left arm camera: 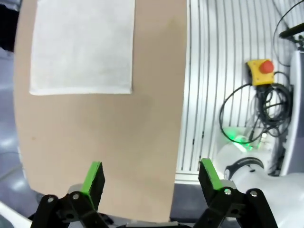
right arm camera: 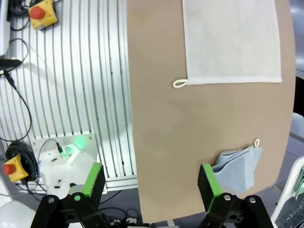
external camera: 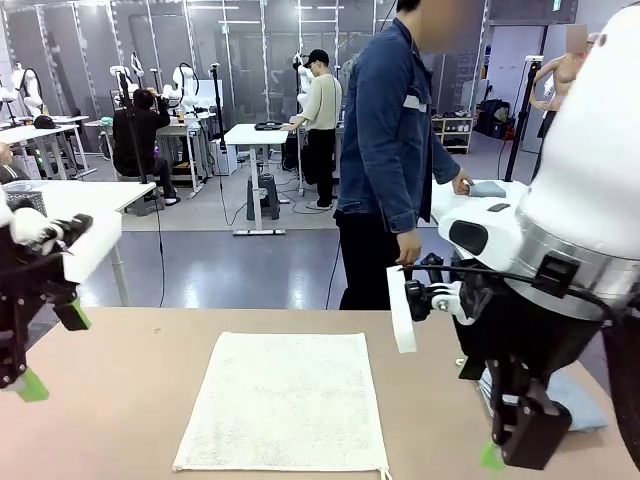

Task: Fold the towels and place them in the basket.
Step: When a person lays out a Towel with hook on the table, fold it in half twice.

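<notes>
Tabletop (left arm camera: 99, 137), left gripper (left arm camera: 151, 167), right gripper (right arm camera: 151, 168), spread, empty

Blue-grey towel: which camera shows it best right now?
Right wrist view: the blue-grey towel lies bunched by the table edge, loop visible, nearly unobstructed. Front view catches a strip of it behind the right gripper. Left wrist view looks at the cream towel.

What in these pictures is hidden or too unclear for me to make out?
- Front view: the right arm hides most of the blue-grey towel, so its folds are unreadable.
- Right wrist view: the right gripper covers one edge of that towel.
- Both wrist views: the top edge cuts off the cream towel.
- Front view: the grey thing by the person's hand is too small to identify.
</notes>
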